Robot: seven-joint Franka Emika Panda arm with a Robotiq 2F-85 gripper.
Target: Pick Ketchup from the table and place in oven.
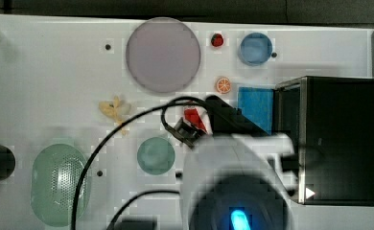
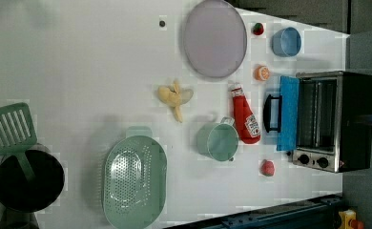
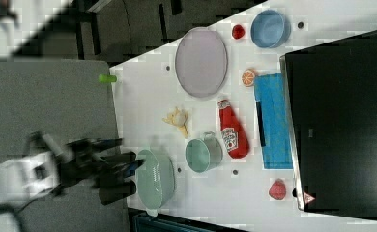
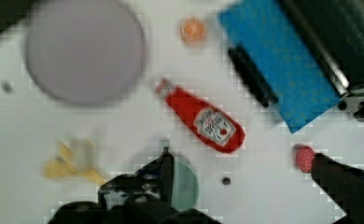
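Fingers [image 4: 357,186] wide above Ketchup [image 4: 202,122]

You were looking at a robot lab: white worktop [image 2: 79,57] with bolt holes, toy food, toaster oven [image 2: 332,121], arm cables, grey floor.

the large flat white tabletop [image 2: 79,57] is brightly and evenly lit, close to washed out in the left view, with blocky compression patches around every object. shadows are soft and faint; a pale one spreads beside the mint-green perforated plastic colander [image 2: 134,187]. the boxy black toaster oven [image 1: 338,139] reads as a nearly featureless dark mass in the top view and the right view. the white robot arm [image 1: 233,187] is heavily out of focus in the top view, with a glowing blue light on it. in the wrist view everything is soft, the round lilac plate [image 4: 84,49] smeared at its rim, and the red plastic squeeze bottle [image 4: 201,121] is the clearest thing there.
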